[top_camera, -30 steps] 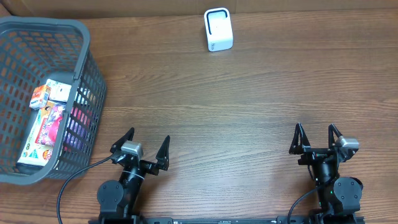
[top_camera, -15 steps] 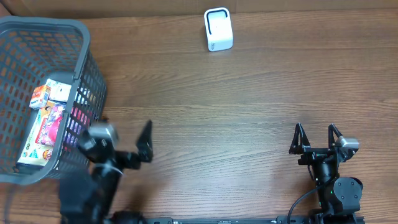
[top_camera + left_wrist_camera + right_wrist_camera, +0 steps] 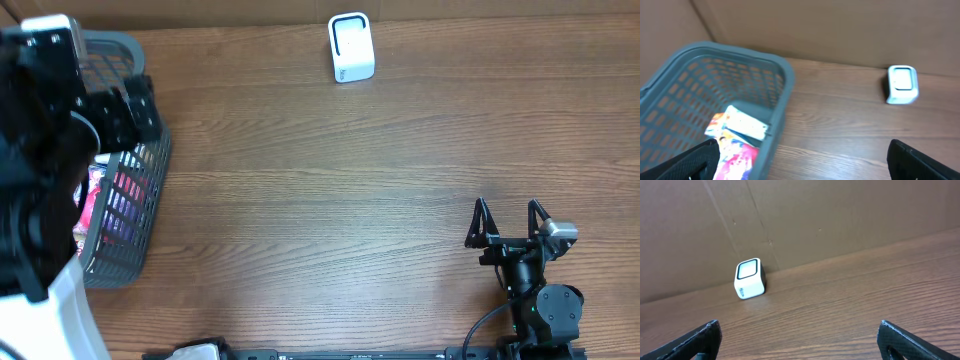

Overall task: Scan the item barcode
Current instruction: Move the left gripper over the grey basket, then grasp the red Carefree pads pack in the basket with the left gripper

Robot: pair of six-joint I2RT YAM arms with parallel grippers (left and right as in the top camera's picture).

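Lying in grey basket (image 3: 784, 75): pkgs (image 3: 740, 131)

Overhead looks straight down on the tabletop (image 3: 350, 180), the left wrist view faces far from high over the basket (image 3: 782, 75), the right wrist view faces far from low down, and all 3 share the scanner (image 3: 351, 47).

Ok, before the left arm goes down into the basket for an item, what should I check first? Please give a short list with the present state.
1. The left gripper is open and empty: ok.
2. The left gripper is at the basket, with a view inside: ok.
3. The item boxes are visible in the basket: ok.
4. Barcode on those boxes located: cannot tell.
5. The scanner stands free, nothing in front: ok.
6. The right gripper is open, far from the basket: ok.
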